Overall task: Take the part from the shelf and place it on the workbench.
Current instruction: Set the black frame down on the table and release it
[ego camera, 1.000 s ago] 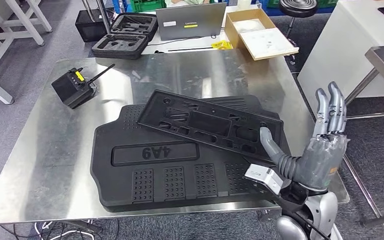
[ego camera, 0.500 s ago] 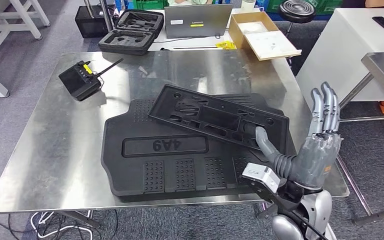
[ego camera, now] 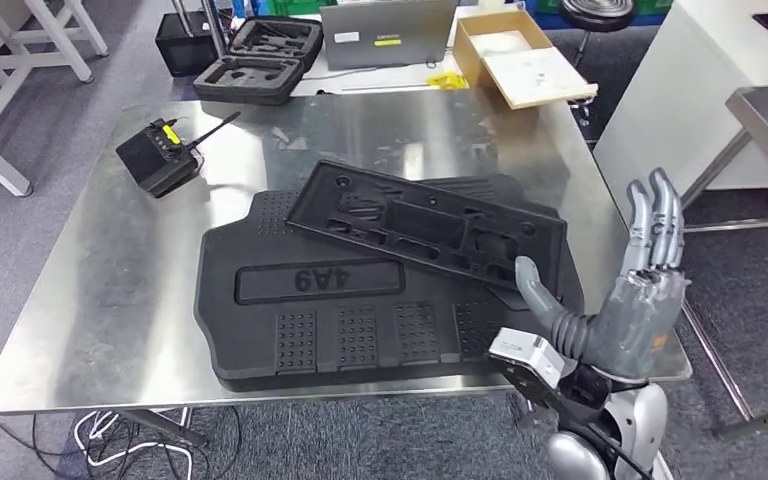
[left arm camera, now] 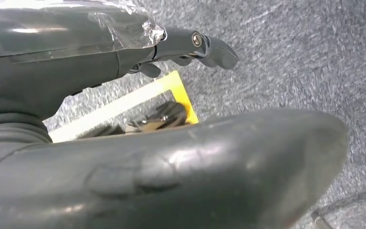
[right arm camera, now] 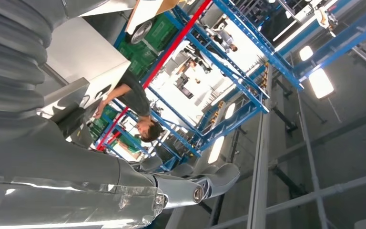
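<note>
On the steel workbench (ego camera: 110, 300) lies a large black moulded part (ego camera: 320, 330) marked 4A9. A thinner black panel (ego camera: 420, 220) with several cut-outs rests tilted across its far right side. My right hand (ego camera: 630, 300) is raised at the bench's front right corner. Its fingers point straight up and its thumb reaches toward the panel's near edge; it holds nothing. The right wrist view has that hand (right arm camera: 76, 181) bare against the ceiling. My left hand (left arm camera: 171, 157) hangs over grey carpet with nothing in it.
A small black box with an antenna (ego camera: 158, 155) sits at the bench's far left. Behind the bench are a black foam case (ego camera: 260, 60), a laptop (ego camera: 385, 30) and a cardboard box (ego camera: 520, 60). A white table (ego camera: 690, 90) stands to the right. A person (right arm camera: 138, 109) stands among blue racks.
The head view has shifted slightly, so the bench sits differently in the picture. My right hand stays raised and empty beside the panel; both black parts lie as before.
</note>
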Controlling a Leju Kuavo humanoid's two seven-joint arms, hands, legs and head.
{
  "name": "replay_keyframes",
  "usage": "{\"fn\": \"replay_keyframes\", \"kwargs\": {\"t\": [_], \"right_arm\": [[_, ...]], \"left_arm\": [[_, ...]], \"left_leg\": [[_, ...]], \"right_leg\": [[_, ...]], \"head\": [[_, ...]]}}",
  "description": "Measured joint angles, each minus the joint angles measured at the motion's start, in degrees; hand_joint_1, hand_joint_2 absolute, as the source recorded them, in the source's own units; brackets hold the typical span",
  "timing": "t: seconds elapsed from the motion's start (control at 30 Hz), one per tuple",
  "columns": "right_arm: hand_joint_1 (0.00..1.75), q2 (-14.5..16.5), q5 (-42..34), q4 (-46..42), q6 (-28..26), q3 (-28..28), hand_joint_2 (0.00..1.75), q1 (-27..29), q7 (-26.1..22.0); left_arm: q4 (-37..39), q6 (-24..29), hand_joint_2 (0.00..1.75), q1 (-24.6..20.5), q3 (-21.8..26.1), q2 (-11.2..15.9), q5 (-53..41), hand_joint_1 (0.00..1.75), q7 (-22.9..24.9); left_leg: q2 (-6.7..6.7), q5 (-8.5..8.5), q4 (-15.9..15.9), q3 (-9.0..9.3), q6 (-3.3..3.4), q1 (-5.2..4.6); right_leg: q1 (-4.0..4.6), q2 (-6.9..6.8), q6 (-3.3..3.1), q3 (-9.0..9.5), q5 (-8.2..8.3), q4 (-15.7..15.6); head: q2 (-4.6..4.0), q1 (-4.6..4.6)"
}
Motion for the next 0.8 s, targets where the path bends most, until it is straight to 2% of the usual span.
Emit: {"fn": "replay_keyframes", "kwargs": {"t": [0.03, 0.07, 0.1, 0.13, 0.17, 0.23, 0.27, 0.3, 0.37, 0.4, 0.43, 0.47, 0.53, 0.57, 0.6, 0.63, 0.67, 0.73, 0.77, 0.8], "right_arm": [[0.0, 0.1, -0.3, 0.0, 0.0, 0.0, 1.75, 0.1, -0.2], [0.0, 0.2, -0.6, 0.1, 0.0, 0.0, 1.75, 0.2, -0.3], [0.0, 0.3, -0.8, 0.1, 0.0, 0.0, 1.75, 0.3, -0.4], [0.0, 0.4, -1.0, 0.2, 0.0, 0.0, 1.75, 0.4, -0.6], [0.0, 0.5, -1.1, 0.3, 0.0, 0.0, 1.75, 0.5, -0.7], [0.0, 0.7, -1.4, 0.3, 0.0, 0.0, 1.75, 0.5, -1.4], [0.0, 0.8, -1.6, 0.4, 0.0, -0.1, 1.75, 0.5, -1.8], [0.0, 0.9, -1.7, 0.4, 0.0, -0.1, 1.75, 0.5, -2.2], [0.0, 1.1, -1.9, 0.4, 0.0, -0.3, 1.75, 0.6, -2.5], [0.0, 1.1, -1.9, 0.4, 0.0, -0.4, 1.75, 0.6, -2.5], [0.0, 1.2, -1.9, 0.4, -0.1, -0.5, 1.75, 0.7, -2.4], [0.0, 1.2, -1.9, 0.4, -0.1, -0.7, 1.75, 0.7, -2.3], [0.0, 1.2, -1.9, 0.4, -0.1, -0.9, 1.75, 0.9, -2.1], [0.0, 1.2, -1.9, 0.4, -0.1, -1.0, 1.75, 1.1, -2.0], [0.0, 1.2, -1.9, 0.4, -0.1, -1.1, 1.75, 1.2, -1.8], [0.0, 1.2, -1.9, 0.4, -0.1, -1.1, 1.75, 1.3, -1.7], [0.0, 1.2, -1.9, 0.4, -0.1, -1.1, 1.75, 1.4, -1.6], [0.0, 1.2, -1.9, 0.4, -0.1, -1.2, 1.75, 1.4, -1.5], [0.0, 1.2, -2.0, 0.4, -0.1, -1.2, 1.75, 1.4, -1.4], [0.0, 1.2, -2.0, 0.4, -0.1, -1.2, 1.75, 1.4, -1.4]], "left_arm": [[0.0, 0.0, 0.0, 0.1, 0.0, 0.0, 0.0, 0.0, 0.0], [0.0, 0.0, 0.0, 0.2, 0.0, 0.0, 0.1, 0.0, 0.0], [0.0, 0.0, 0.0, 0.3, 0.0, 0.0, 0.2, 0.0, 0.0], [0.0, 0.0, 0.0, 0.4, 0.0, 0.0, 0.2, 0.0, 0.0], [0.0, 0.1, 0.0, 0.4, 0.0, 0.0, 0.3, 0.0, 0.0], [0.0, 0.1, 0.0, 0.3, 0.0, 0.0, 0.3, 0.0, 0.0], [0.0, 0.1, 0.0, 0.3, 0.0, 0.0, 0.3, 0.0, 0.0], [0.0, 0.1, 0.0, 0.3, 0.0, 0.0, 0.4, 0.0, 0.0], [0.0, 0.1, 0.0, 0.3, 0.0, 0.0, 0.4, 0.0, 0.0], [0.0, 0.1, 0.0, 0.3, 0.0, 0.0, 0.4, 0.0, 0.0], [0.0, 0.1, 0.0, 0.3, 0.0, 0.0, 0.4, 0.0, 0.0], [0.0, 0.1, 0.0, 0.3, 0.0, 0.0, 0.4, 0.0, -0.1], [0.0, 0.1, 0.0, 0.4, 0.0, 0.0, 0.4, 0.0, -0.1], [0.0, 0.2, 0.0, 0.4, 0.0, 0.0, 0.4, 0.0, -0.1], [0.0, 0.2, 0.0, 0.5, 0.0, 0.0, 0.4, 0.0, -0.1], [0.0, 0.3, 0.0, 0.5, 0.0, 0.0, 0.4, 0.0, -0.1], [0.0, 0.4, 0.0, 0.6, 0.0, 0.0, 0.4, 0.0, -0.1], [0.0, 0.5, 0.0, 0.6, 0.0, 0.0, 0.5, 0.0, -0.1], [0.0, 0.5, 0.0, 0.6, 0.0, 0.0, 0.5, 0.0, -0.1], [0.0, 0.6, 0.0, 0.6, 0.0, 0.0, 0.5, 0.0, -0.1]], "left_leg": [[0.0, -2.27, 4.6, -1.75, -0.2, 0.14], [0.0, -3.61, 8.1, -2.98, -0.33, 0.26], [0.0, -3.82, 9.7, -3.31, -0.38, 0.32], [0.0, -2.82, 8.8, -2.45, -0.32, 0.34], [0.01, -0.93, 5.6, -0.48, -0.15, 0.34], [0.04, 2.94, -3.9, 4.75, 0.44, 0.14], [0.06, 4.05, -7.5, 6.56, 0.72, 0.02], [0.08, 4.57, -9.7, 7.5, 0.96, -0.14], [0.1, 4.83, -10.7, 7.46, 1.29, -0.15], [0.16, 5.07, -10.9, 7.26, 1.54, -0.01], [0.23, 5.35, -11.1, 6.97, 1.87, 0.18], [0.31, 5.71, -11.3, 6.56, 2.24, 0.36], [0.42, 6.3, -11.0, 5.4, 2.65, 0.35], [0.44, 6.52, -10.7, 4.77, 2.7, 0.32], [0.46, 6.69, -10.3, 4.15, 2.68, 0.3], [0.47, 6.83, -10.0, 3.61, 2.6, 0.3], [0.47, 6.97, -9.7, 3.21, 2.48, 0.31], [0.45, 7.3, -9.4, 2.75, 2.11, 0.27], [0.44, 7.53, -9.4, 2.6, 1.85, 0.21], [0.43, 7.8, -9.3, 2.46, 1.56, 0.14]], "right_leg": [[0.03, -0.04, -0.17, -0.29, 0.15, 0.1], [0.06, -0.07, -0.25, -0.55, 0.28, 0.1], [0.07, -0.08, -0.28, -0.76, 0.41, 0.2], [0.07, -0.06, -0.24, -0.91, 0.52, 0.3], [0.07, -0.04, -0.19, -0.96, 0.63, 0.3], [0.12, 0.02, 0.05, -1.02, 0.84, 0.4], [0.18, 0.04, 0.29, -1.08, 1.01, 0.4], [0.19, 0.05, 0.59, -1.18, 1.2, 0.5], [0.22, 0.03, 1.3, -1.46, 1.59, 0.5], [0.2, 0.04, 1.61, -1.74, 1.22, 0.9], [0.21, 0.05, 1.89, -2.36, 0.0, 2.1], [0.21, 0.06, 2.14, -3.5, -2.11, 4.8], [0.1, 0.06, 2.51, -6.9, -7.55, 13.3], [0.06, 0.05, 2.65, -8.36, -9.42, 17.4], [0.06, 0.05, 2.73, -8.89, -10.05, 19.7], [0.06, 0.05, 2.73, -8.28, -9.48, 19.7], [0.07, 0.05, 2.63, -6.4, -7.92, 17.1], [0.15, 0.16, 2.19, -0.69, -4.33, 7.9], [0.26, 0.24, 1.98, 1.64, -3.15, 3.9], [0.37, 0.31, 1.81, 2.93, -2.56, 1.4]], "head": [[0.0, -0.34], [0.0, -0.54], [0.0, -0.71], [0.0, -0.88], [0.0, -1.06], [0.0, -1.38], [0.0, -1.46], [0.0, -1.49], [0.0, -1.46], [0.0, -1.45], [0.0, -1.3], [0.0, -1.04], [0.0, -0.38], [0.0, -0.11], [0.0, 0.13], [0.0, 0.38], [0.0, 0.66], [0.0, 1.24], [0.0, 1.48], [0.0, 1.59]]}}
